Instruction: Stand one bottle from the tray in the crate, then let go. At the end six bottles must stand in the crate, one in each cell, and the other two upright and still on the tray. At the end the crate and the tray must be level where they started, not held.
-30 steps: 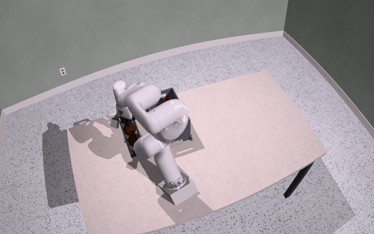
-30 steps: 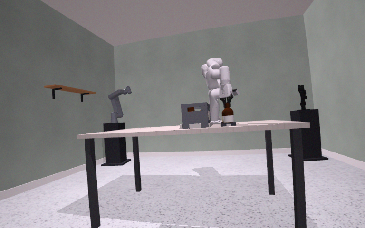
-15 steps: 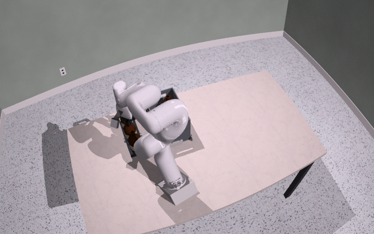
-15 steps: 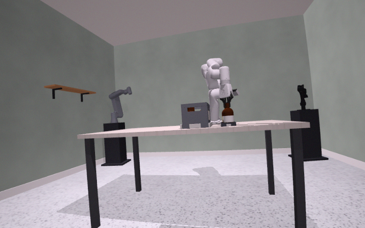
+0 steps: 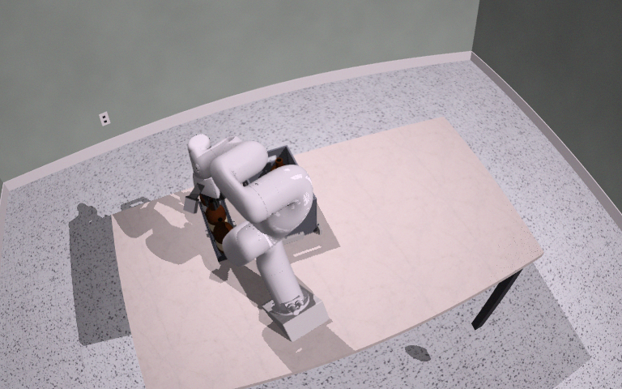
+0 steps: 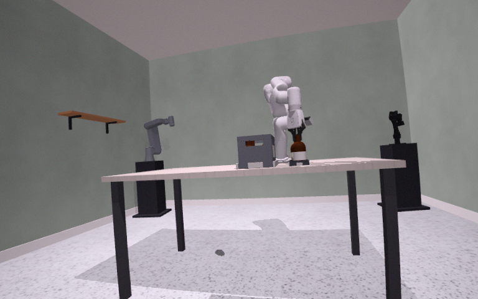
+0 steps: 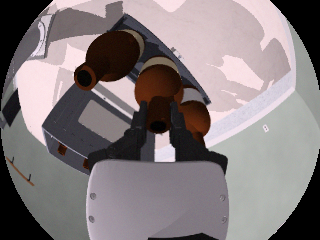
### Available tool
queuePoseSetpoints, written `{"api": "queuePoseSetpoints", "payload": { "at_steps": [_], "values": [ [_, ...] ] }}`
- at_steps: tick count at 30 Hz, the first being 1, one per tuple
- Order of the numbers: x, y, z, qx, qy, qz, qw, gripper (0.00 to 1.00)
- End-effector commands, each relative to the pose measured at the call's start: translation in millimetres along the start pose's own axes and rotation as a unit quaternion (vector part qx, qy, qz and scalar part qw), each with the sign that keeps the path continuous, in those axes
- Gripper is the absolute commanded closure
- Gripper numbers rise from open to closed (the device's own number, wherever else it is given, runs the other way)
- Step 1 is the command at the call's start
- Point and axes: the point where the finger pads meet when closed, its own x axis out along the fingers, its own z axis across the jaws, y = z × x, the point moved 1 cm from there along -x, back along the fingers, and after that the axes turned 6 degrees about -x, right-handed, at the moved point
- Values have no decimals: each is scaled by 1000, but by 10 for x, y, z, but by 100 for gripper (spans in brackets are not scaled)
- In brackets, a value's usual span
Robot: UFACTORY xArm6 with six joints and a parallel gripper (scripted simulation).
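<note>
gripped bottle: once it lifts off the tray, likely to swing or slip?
The gripper is shut on the bottle at its narrow neck, well above the wide body, so it may pivot if moved fast. The smooth, round neck could slip. Its two neighbours on the tray stand close and may get nudged.

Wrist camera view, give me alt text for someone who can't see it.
The gripper, seen from above, has its two dark fingers shut on the neck of a brown bottle standing on the tray. Two more brown bottles stand either side of it, with the grey crate alongside on the pale table.
</note>
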Motion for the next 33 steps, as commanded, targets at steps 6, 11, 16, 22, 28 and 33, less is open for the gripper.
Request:
{"api": "queuePoseSetpoints", "payload": {
  "at_steps": [6, 11, 16, 22, 28, 33],
  "values": [
    [-33, -8, 10, 0, -2, -1, 1000, 100],
    [-64, -10, 8, 0, -2, -1, 1000, 100],
    [-109, -12, 5, 0, -2, -1, 1000, 100],
    [-153, -14, 3, 0, -2, -1, 1000, 100],
    [-226, -18, -1, 0, -2, -1, 1000, 100],
    [-285, -21, -4, 0, -2, -1, 1000, 100]
  ]
}}
